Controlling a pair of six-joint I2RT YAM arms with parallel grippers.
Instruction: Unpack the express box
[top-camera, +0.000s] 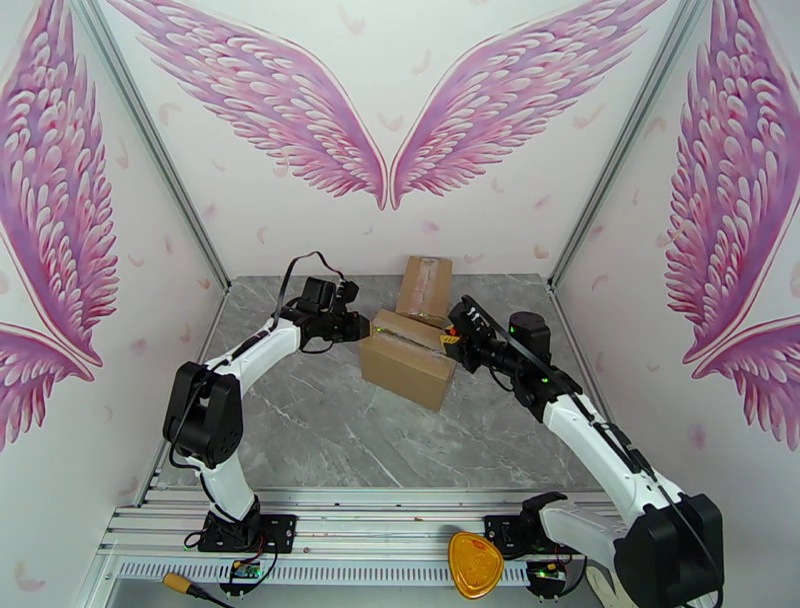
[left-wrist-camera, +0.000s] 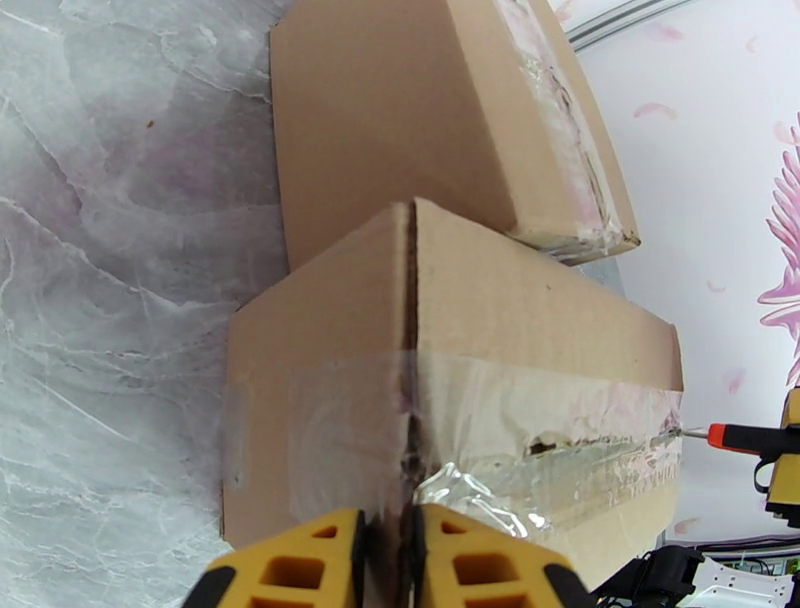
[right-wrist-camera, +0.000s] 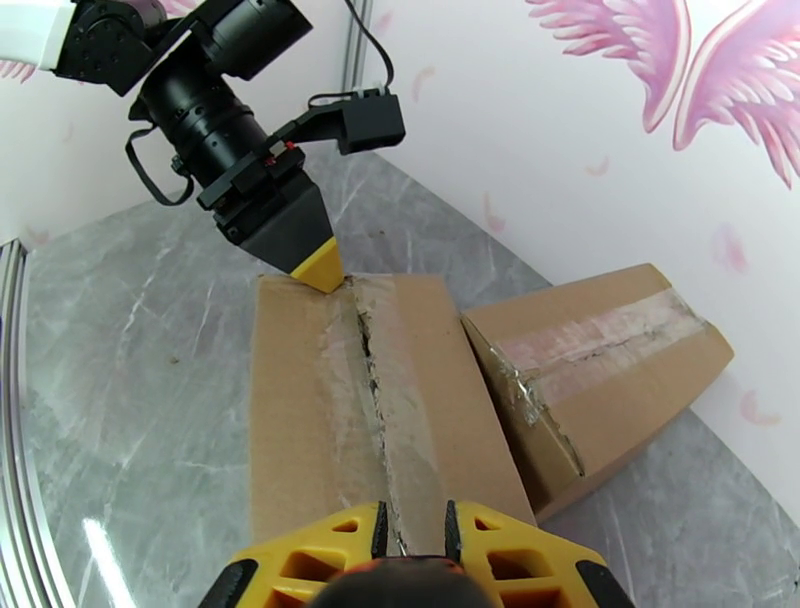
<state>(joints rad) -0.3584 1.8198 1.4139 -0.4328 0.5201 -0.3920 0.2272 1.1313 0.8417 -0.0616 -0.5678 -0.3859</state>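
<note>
**Box**: brown cardboard, shut. It lies flat near the middle of the grey marble counter, set at a slant. Clear tape runs along its top seam, wrinkled and torn open in places, with a dark slit showing along the seam.

**Second box**: also brown and taped. It lies just behind the first, nearer the back wall, with one corner touching or almost touching it.

**Left end effector**: at the left end of the box, where the seam ends. Its yellow fingers are drawn nearly together. Whether they pinch any cardboard cannot be told.

**Right end effector**: at the opposite end of the box, clamped on an orange-handled tool. The tool's thin metal tip rests at the end of the taped seam.
</note>
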